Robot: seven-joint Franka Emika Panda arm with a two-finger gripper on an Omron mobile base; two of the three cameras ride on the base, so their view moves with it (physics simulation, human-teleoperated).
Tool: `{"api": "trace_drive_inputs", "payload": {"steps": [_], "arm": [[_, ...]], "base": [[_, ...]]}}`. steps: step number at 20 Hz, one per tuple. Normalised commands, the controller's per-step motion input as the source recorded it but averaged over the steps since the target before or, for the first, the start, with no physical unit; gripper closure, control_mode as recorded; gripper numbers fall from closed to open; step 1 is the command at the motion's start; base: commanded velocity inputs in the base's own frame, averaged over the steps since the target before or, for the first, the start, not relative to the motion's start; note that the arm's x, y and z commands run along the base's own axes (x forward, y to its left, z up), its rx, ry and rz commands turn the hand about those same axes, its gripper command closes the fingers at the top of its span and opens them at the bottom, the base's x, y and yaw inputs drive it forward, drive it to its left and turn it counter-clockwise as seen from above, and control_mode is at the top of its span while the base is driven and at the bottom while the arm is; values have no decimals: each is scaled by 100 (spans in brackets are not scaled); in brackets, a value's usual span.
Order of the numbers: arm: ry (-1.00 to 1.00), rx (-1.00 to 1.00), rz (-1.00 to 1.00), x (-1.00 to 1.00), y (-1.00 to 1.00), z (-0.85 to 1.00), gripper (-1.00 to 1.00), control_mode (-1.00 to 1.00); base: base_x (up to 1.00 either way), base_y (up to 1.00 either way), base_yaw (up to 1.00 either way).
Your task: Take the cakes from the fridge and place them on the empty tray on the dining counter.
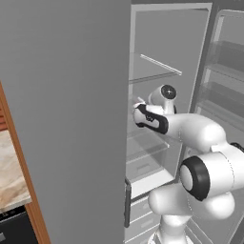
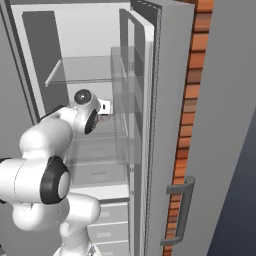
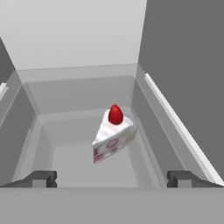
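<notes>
In the left base view the white arm reached up from the lower right into the open fridge [image 1: 162, 57], its wrist bent toward the interior at the level of the glass shelves [image 1: 159, 64]; the pincer itself was hidden behind the closed grey door, so its jaws could not be judged there. A strip of marble worktop [image 1: 12, 171] showed at the far left, well apart from the arm. In the right base view the arm rose from the lower left, its hand pushed in under a clear glass shelf, with a small reddish-white scrap, probably the cake, just ahead of the hand and too small to make out. The opened door [image 2: 145, 125] with its clear bins stood to the right of the hand, a brick wall [image 2: 192, 100] beyond it, and a dark grey handle [image 2: 179, 210] lower down. In the hand view the pincer [image 3: 112, 178] stood wide apart, its two dark fingertips [image 3: 39, 178] at either side and holding nothing. The white cake slice [image 3: 113, 136] with its red top lay ahead of the pincer, midway between the fingertips' lines but clear of both, resting on the pale fridge shelf floor [image 3: 70, 162].
</notes>
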Motion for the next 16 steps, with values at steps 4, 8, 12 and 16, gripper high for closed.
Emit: {"api": "trace_drive_inputs", "payload": {"steps": [4, 8, 12, 16], "arm": [[0, 0, -1, 19, 8, -16, -100, -100], [1, 0, -1, 23, 8, -13, -100, -100], [0, 0, 0, 19, 1, -8, -100, -100], [3, 0, 0, 20, 0, -12, -100, -100]], "base": [[0, 0, 0], [0, 0, 0], [0, 0, 0], [0, 0, 0]]}}
